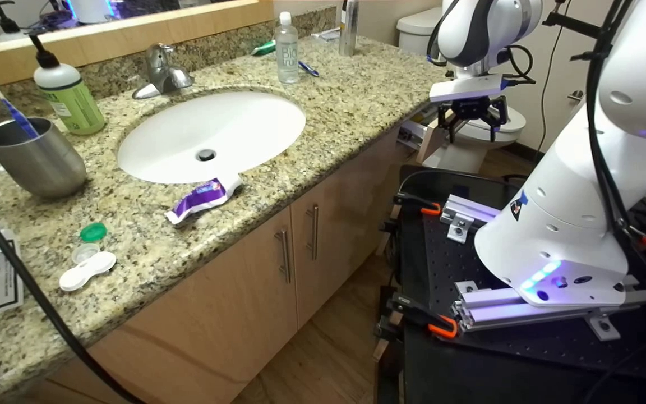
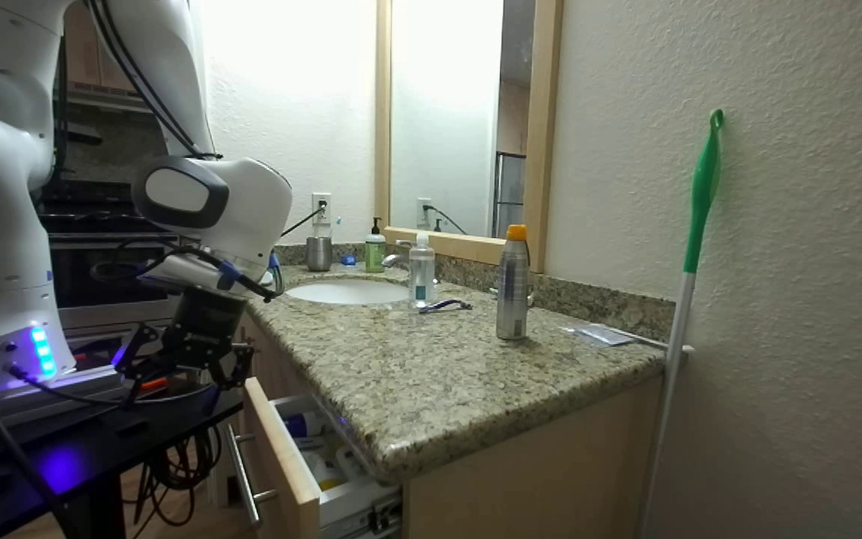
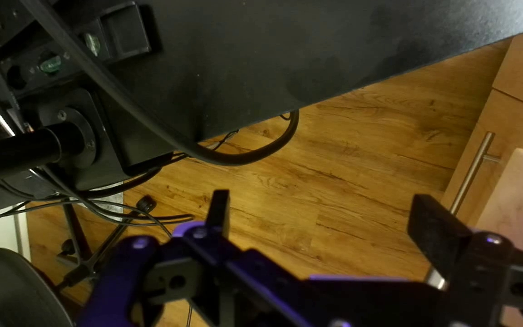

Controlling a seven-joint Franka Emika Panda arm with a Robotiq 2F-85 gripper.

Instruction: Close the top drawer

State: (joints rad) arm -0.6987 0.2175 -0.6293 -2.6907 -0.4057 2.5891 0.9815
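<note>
Shallow light-tan wooden top drawer point(image 2: 281, 449) is seen pulled out, not yet closed, push-in prob. all TBD; black two-finger claw point(image 3: 321, 206) spread wide w/ nothing gripped.

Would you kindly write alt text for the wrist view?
The open gripper hangs above a wooden floor, with part of the top drawer and a metal bar handle at right. A black table spans the top, cables looping below.

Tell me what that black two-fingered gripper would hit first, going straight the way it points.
Probably the golden wood-grained floor beneath the open gripper; depth is unclear, so the looped black cable might come first.
</note>
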